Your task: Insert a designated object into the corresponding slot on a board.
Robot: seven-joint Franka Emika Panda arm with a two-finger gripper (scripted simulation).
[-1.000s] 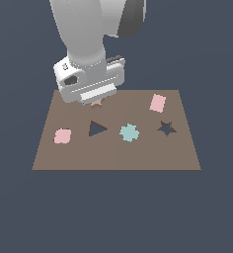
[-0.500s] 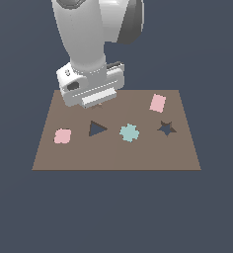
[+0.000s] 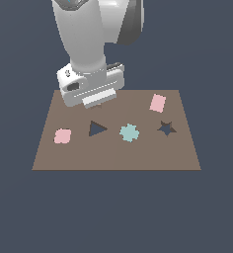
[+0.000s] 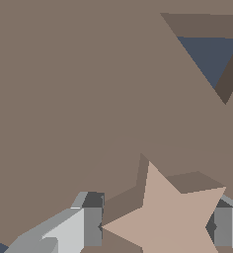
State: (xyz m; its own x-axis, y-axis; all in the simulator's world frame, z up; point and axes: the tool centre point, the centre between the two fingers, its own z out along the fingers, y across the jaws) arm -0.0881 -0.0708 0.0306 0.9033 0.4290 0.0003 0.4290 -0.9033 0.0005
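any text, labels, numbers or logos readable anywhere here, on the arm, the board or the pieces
None can be read.
The gripper housing carries small dark marks in the exterior view, too small and blurred to tell whether they are text.
The board, the star-shaped piece, the star slot and the other coloured pieces are plain, with no print.

A: Where is the star piece point(image 4: 170, 217)?
B: Between my fingers point(image 4: 92, 226), tan, flat, casting a shadow on the board point(image 3: 113, 158).

A: And the star hole point(image 3: 166, 128)?
B: Dark, five-pointed, empty, near the board's edge on the exterior view's right, well apart from the piece.
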